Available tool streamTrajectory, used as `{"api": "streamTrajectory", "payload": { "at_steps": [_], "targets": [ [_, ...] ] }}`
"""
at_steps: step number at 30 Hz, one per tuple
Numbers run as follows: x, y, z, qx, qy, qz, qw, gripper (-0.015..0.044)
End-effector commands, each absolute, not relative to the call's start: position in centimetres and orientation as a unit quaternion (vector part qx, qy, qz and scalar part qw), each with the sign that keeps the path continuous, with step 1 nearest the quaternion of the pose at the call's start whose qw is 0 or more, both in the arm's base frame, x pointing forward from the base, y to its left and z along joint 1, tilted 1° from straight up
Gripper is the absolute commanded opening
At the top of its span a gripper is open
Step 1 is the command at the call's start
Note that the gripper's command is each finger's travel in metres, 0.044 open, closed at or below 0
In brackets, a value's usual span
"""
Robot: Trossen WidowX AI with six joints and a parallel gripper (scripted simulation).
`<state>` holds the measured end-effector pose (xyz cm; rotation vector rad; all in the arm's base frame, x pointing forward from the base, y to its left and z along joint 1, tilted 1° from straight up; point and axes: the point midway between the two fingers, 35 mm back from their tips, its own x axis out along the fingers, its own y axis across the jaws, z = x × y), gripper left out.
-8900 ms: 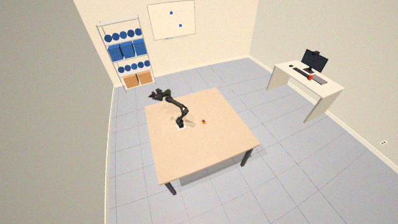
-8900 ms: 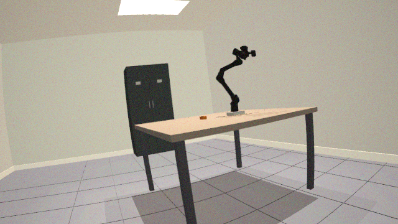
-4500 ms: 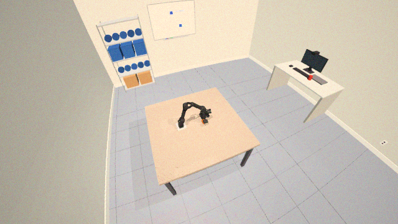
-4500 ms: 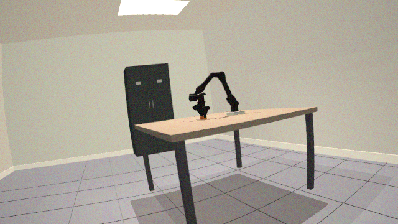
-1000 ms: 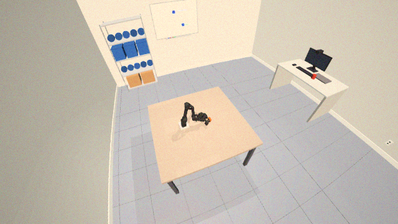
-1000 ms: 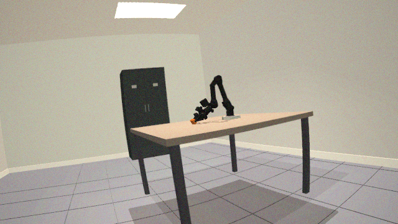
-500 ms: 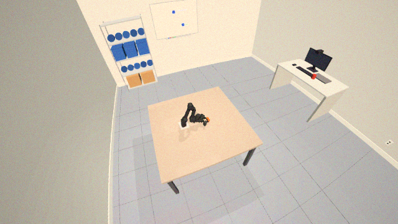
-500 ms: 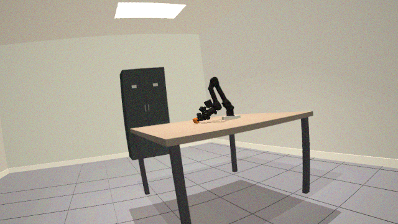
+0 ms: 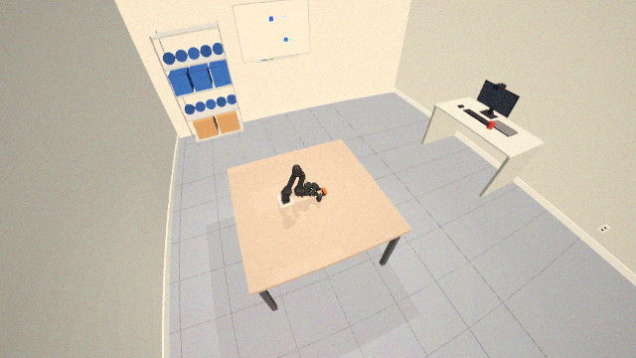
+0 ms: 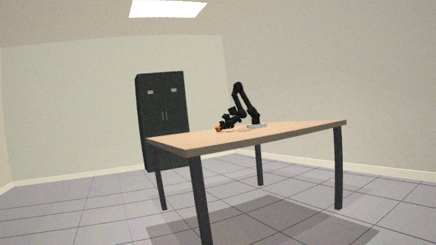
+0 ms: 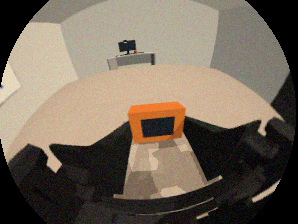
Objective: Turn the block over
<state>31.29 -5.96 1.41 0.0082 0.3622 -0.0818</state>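
One orange block (image 11: 157, 123) clamped in my gripper (image 11: 158, 137), low over the table (image 9: 318, 234).
From the wrist view I see its dark marked face turned toward the camera; I cannot tell whether it touches the wood.

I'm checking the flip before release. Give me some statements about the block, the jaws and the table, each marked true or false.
1. The gripper is shut on the orange block. True.
2. The block's dark marked face points toward the wrist camera. True.
3. The block lies loose on the table, apart from the jaws. False: it sits between the jaws, low over the table top.
4. The arm is mounted on the floor beside the table. False: its base stands on the table top.
5. The block is blue. False: it is orange.
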Motion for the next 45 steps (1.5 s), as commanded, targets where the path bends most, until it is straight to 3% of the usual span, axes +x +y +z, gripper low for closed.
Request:
{"api": "streamTrajectory", "payload": {
  "at_steps": [1,15,45],
  "targets": [
    [31.28,-5.92,1.44,0.007,0.179,-0.04,0.983,0.0079],
    [31.28,-5.92,1.44,0.007,0.179,-0.04,0.983,0.044],
    [31.28,-5.92,1.44,0.007,0.179,-0.04,0.983,0.044]
  ]
}}
